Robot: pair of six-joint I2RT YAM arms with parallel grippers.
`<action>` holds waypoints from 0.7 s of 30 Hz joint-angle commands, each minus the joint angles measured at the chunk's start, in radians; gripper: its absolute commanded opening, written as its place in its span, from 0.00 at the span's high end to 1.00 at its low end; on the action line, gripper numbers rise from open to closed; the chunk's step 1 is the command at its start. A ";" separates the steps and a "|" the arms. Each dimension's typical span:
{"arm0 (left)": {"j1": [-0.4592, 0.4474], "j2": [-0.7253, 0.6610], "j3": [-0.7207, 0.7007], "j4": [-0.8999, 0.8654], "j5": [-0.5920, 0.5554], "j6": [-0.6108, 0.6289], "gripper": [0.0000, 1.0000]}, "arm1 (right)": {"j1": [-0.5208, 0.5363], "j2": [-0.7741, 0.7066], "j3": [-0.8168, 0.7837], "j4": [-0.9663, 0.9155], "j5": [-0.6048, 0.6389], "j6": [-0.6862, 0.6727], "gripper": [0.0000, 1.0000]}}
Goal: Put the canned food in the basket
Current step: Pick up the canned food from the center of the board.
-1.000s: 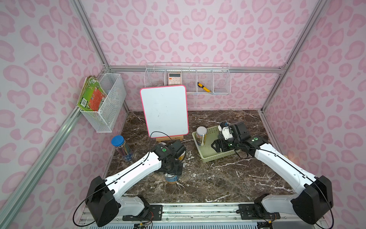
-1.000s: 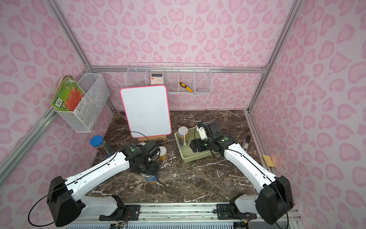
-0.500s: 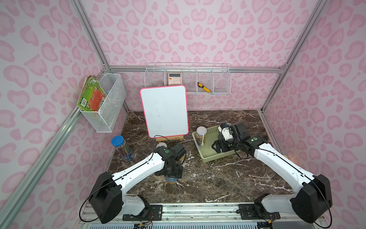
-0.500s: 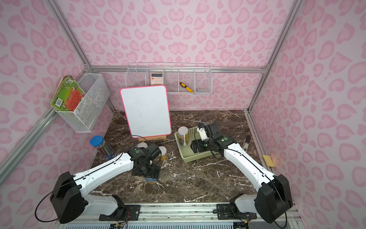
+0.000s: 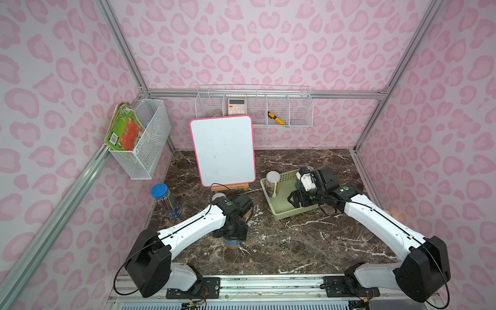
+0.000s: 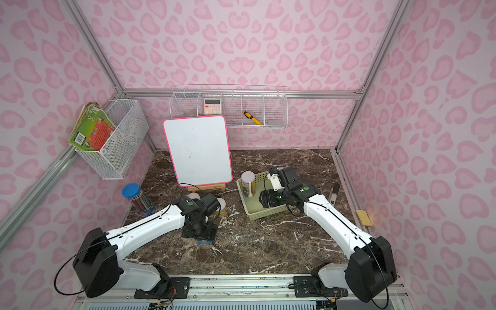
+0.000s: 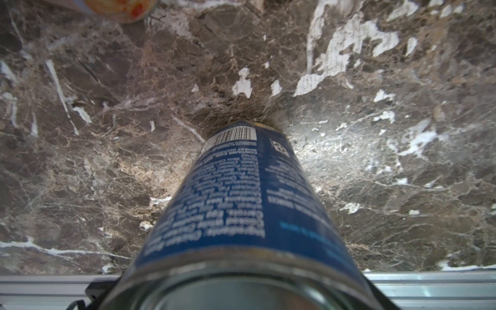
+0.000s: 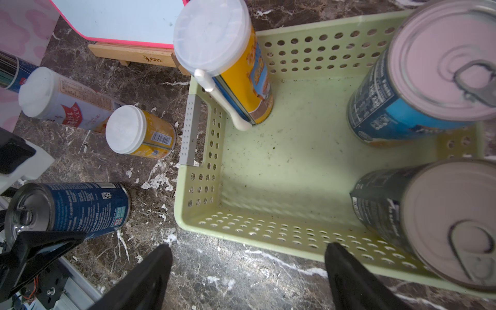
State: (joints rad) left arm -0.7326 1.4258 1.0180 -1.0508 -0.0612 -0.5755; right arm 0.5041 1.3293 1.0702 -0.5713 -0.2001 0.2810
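- Starting at the left, the pencil jar [image 5: 166, 200] with the blue lid is to be left alone. It is not canned food.
- Next, the left gripper [image 5: 231, 237] is set down over the blue can [image 7: 241, 193]. This can stands upright on the marble table [image 7: 375, 161], well apart from the basket. One black jaw is seen beside the can's top, but it cannot be told if the can is squeezed.
- For a good grab, the can should be held tight on both sides before it is lifted. It should then be raised straight up so it is not tipped.
- A bar code, a recycle mark and small white print are seen on this can. "Ingredients" and "Chicken" can be made out, and "SCAN" is on a little badge.
- Two white-lid cans are left on the table. The pale can [image 8: 67, 104] has Chinese writing, and the yellow can [image 8: 145, 134] has a bar code. They should not be bumped on the way.
- A small name is stamped on the whiteboard's wooden stand [image 8: 134, 55], but it cannot be read for sure.
- Three cans are inside the basket [image 8: 255, 228]: the spoon can [image 8: 241, 69], the light blue can [image 8: 389, 107] and the dark can [image 8: 381, 209]. "Facts" is seen on the light blue label. The bare middle should be aimed for.
- The right gripper [image 8: 248, 248] is held over the basket's near wall. Its jaws are wide apart, and nothing is in them.
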 commanded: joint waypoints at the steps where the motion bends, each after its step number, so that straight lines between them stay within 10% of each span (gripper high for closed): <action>1: -0.038 -0.010 0.081 -0.079 -0.022 0.024 0.88 | -0.011 -0.008 0.003 0.000 0.010 -0.009 0.09; 11: -0.153 0.028 0.428 -0.200 -0.027 0.067 1.00 | -0.099 -0.087 -0.018 0.017 0.102 0.037 0.08; 21: -0.169 0.206 0.739 -0.004 0.035 0.211 1.00 | -0.464 -0.189 -0.168 0.165 0.095 0.132 0.09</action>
State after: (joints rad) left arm -0.9020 1.5944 1.6875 -1.1748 -0.0353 -0.4339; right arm 0.0887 1.1526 0.9211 -0.4892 -0.0952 0.3820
